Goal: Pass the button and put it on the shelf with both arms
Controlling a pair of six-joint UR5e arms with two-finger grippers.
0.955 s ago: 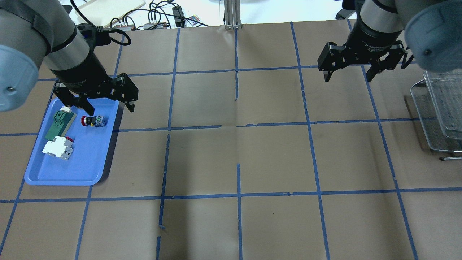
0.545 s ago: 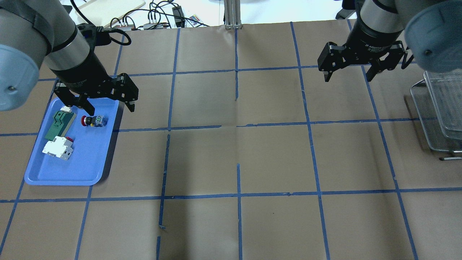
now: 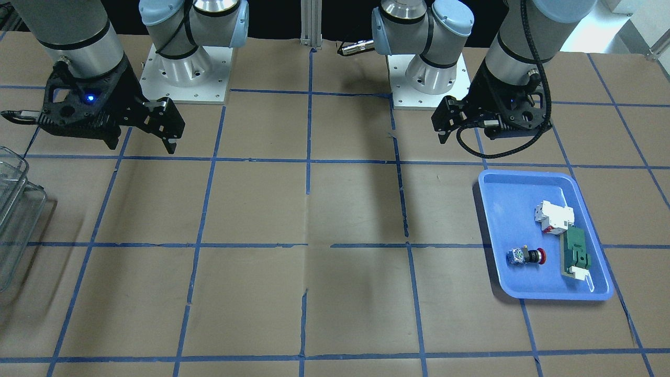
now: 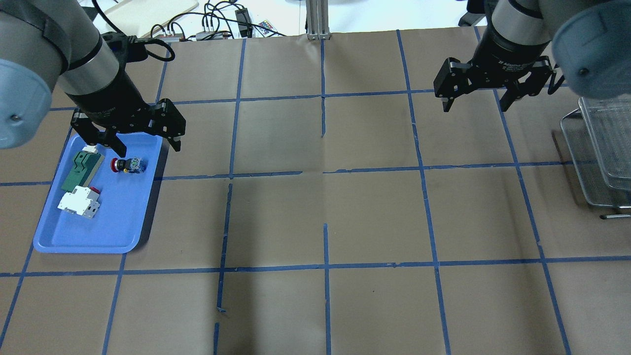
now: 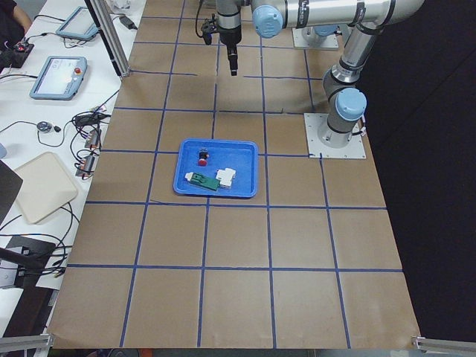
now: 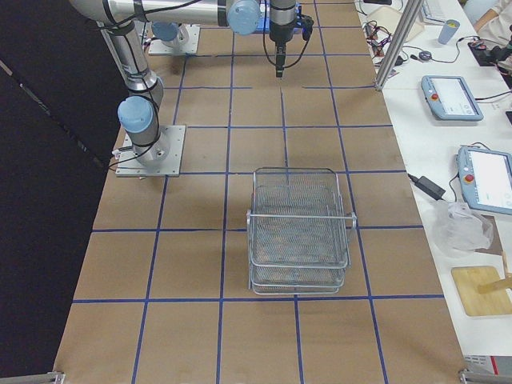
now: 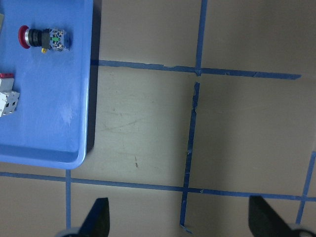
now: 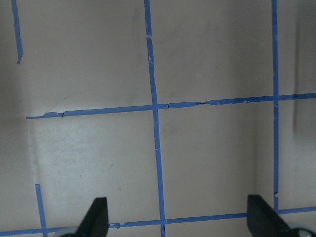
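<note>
The button [image 4: 127,165] lies on its side in the blue tray [image 4: 108,222], red cap pointing left; it also shows in the left wrist view [image 7: 43,37] and the front view [image 3: 526,256]. My left gripper [image 4: 148,147] is open and empty, hovering high over the bare table to the right of the tray. My right gripper [image 4: 474,106] is open and empty, high over the table's far right. The shelf [image 4: 601,148] stands at the right edge, seen whole in the right side view [image 6: 300,232].
A green flat part [image 4: 79,170] and a white-red breaker block [image 4: 79,202] lie in the tray left of the button. Cables and devices [image 4: 217,24] lie beyond the far edge. Brown paper with blue tape lines [image 4: 325,172] covers the table.
My left gripper has shifted slightly toward the far left, still over the table to the right of the tray. The right gripper and the button have not moved.
</note>
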